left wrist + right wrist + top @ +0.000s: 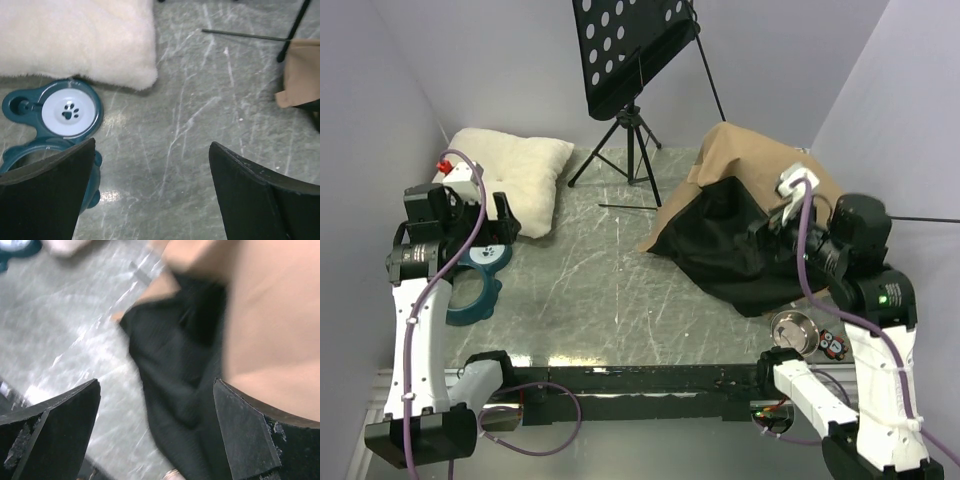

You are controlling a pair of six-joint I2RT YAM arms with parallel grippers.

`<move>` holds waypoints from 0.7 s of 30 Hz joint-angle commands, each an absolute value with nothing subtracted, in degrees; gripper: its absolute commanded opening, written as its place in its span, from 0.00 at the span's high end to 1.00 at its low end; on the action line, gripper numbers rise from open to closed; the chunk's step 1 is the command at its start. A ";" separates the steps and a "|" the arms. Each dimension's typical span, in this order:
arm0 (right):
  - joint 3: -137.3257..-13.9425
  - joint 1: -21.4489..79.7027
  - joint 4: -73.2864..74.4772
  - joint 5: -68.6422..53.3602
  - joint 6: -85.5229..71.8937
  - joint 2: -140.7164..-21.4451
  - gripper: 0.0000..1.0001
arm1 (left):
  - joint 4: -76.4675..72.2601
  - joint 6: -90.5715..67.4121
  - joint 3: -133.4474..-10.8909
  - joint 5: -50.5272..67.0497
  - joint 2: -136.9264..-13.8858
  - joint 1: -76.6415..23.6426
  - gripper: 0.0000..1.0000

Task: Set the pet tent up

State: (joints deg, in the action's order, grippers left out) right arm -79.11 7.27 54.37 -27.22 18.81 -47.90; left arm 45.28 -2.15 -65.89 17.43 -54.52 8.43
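Fingers of the left gripper (152, 146) frame the left wrist view, spread wide and empty above the bare table (200, 100). The right gripper (156, 384) is likewise released and hovers over the pet tent (745, 205).

From above, the tent lies at 2 o'clock on the table as a slumped heap, tan shell uppermost and black lining spilling toward 7 o'clock. On this evidence 0 steps look complete: the fabric has no raised form, nothing is grasped, and the whole raising remains.

The top view shows the music stand (630, 60) at 12 o'clock and the steel bowl (795, 328) at 5 o'clock. The left wrist view resolves the paw print in the teal feeder (60, 115) beside the pillow (75, 40). The blurred right wrist view shows lining against tan.
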 commanded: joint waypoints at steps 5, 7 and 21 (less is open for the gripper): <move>-99.91 7.56 42.54 -19.78 15.55 -65.02 0.00 | 43.50 -2.81 -79.08 27.06 -57.74 8.00 0.00; -103.43 7.56 42.89 -20.73 15.99 -69.76 0.00 | 43.59 -3.25 -82.60 28.64 -58.44 8.00 0.00; -95.04 8.08 64.51 -57.10 20.48 -73.93 0.26 | 43.24 1.38 -99.22 49.81 -51.96 8.00 0.00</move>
